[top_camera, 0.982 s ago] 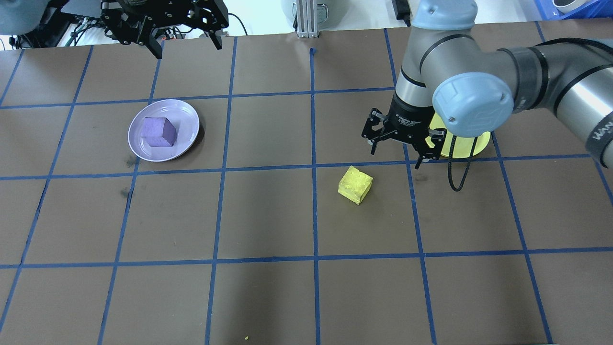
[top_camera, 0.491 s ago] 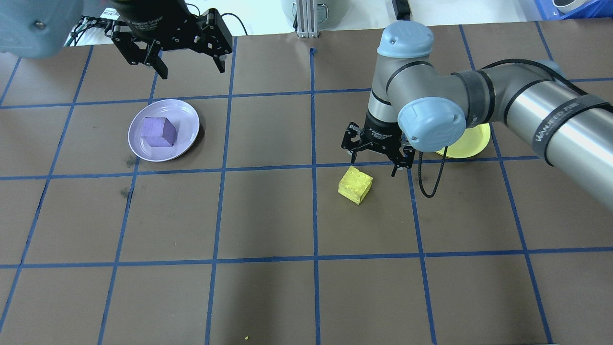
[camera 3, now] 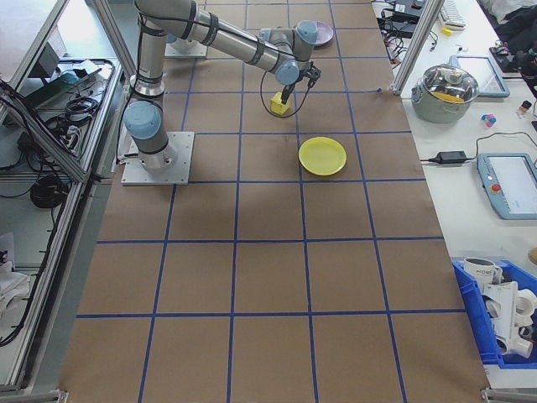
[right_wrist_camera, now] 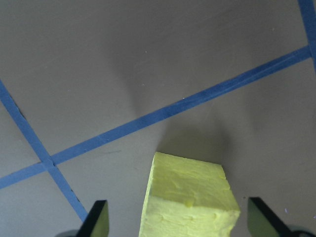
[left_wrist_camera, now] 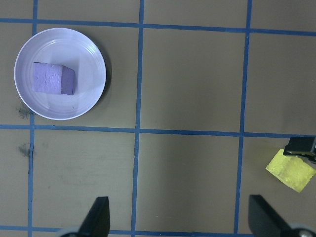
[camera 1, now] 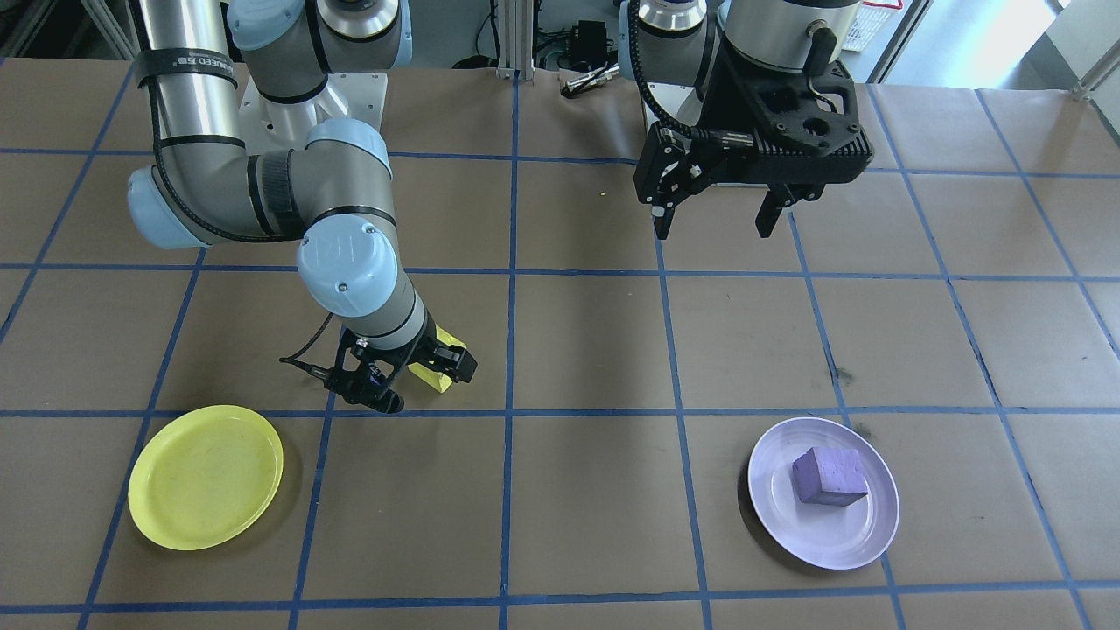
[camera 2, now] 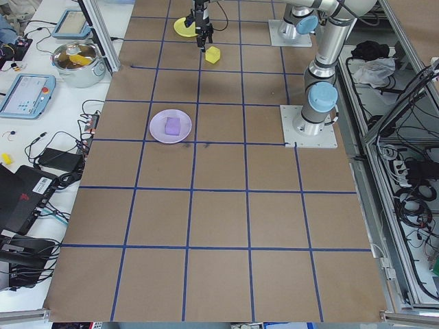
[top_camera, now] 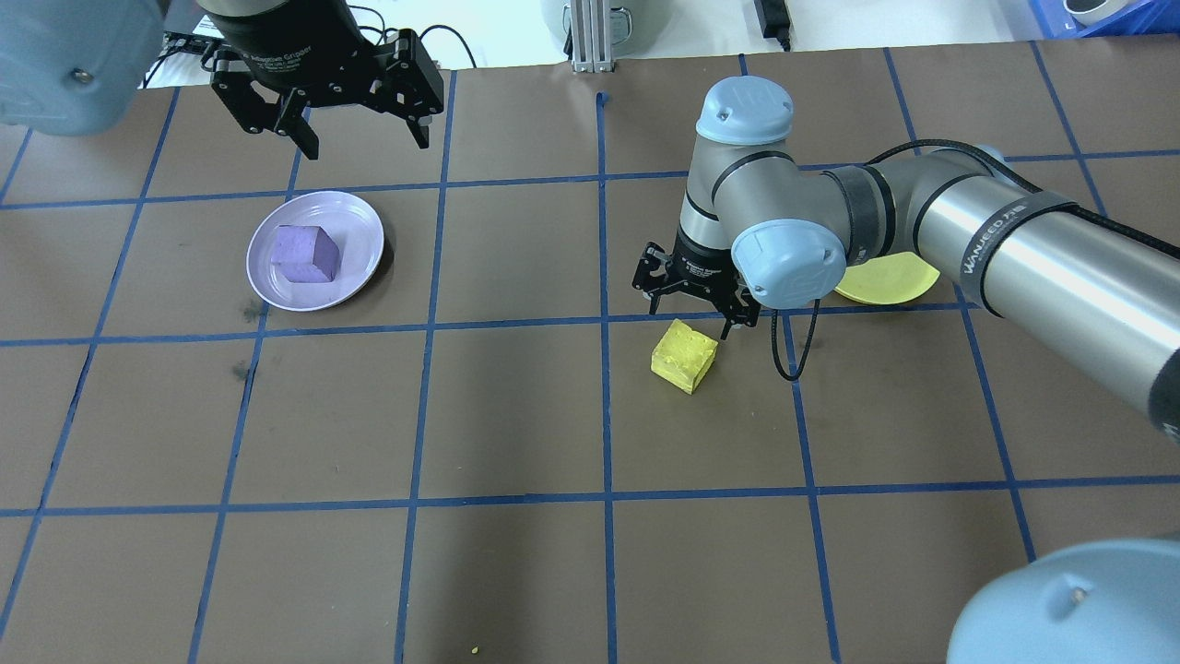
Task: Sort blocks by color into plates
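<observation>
Yellow block (top_camera: 684, 356) lies on the table just nearer the robot than the right gripper (top_camera: 687, 302), whose jaws gape empty; yellow plate (top_camera: 887, 280) sits close behind

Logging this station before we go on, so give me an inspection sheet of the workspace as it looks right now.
Surface: brown table with blue tape grid, a few dark smudges.
Job's things: purple block in lavender plate; yellow block on the table; yellow plate empty.
Clutter: small yellow crumb near the table edge.
Grippers: right gripper open, just above the yellow block; left gripper open, empty, raised.
Cables: black cable loop hangs from the right wrist.
Surroundings: pots, tablets, wiring on side benches.
</observation>
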Robot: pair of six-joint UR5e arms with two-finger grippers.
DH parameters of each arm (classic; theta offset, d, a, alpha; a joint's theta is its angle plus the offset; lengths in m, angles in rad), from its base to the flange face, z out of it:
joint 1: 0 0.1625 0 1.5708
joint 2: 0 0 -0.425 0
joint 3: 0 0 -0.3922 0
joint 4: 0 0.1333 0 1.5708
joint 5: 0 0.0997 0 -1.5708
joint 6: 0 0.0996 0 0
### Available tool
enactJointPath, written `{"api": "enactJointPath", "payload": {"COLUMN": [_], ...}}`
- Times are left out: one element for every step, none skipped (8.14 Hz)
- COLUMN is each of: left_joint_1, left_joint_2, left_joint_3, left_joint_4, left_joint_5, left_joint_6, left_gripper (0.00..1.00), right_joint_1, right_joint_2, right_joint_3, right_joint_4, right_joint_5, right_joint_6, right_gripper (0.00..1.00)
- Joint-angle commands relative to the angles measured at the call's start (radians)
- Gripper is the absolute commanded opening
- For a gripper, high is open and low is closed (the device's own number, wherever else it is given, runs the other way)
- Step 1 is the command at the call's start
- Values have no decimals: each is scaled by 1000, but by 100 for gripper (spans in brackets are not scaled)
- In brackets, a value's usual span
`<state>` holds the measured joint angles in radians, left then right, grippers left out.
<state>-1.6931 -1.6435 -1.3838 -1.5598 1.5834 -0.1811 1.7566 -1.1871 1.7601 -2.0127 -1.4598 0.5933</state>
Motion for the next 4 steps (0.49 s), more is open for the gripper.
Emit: {"api": "enactJointPath", "payload": {"left_joint_1": [3,1,1,1], "left_joint_2": [-2,1,1,-2], "left_joint_3": [-1,-1,-3,-3], "left_joint_4": [3,3,3,3], "left_joint_5": [-6,-5,-3,-6], "left_joint_6": [0,0,0,0], "left_gripper": [100,100,100,100], "right_joint_1": [1,1,1,1], "right_joint_2": [24,29,26,27], "right_joint_3": [1,10,27,32], "right_joint_4": [2,6,5,5], "right_joint_5": [6,4,7,7], "right_joint_6": [-3,-3,-3,-4], "right_gripper": [100,100,100,100]}}
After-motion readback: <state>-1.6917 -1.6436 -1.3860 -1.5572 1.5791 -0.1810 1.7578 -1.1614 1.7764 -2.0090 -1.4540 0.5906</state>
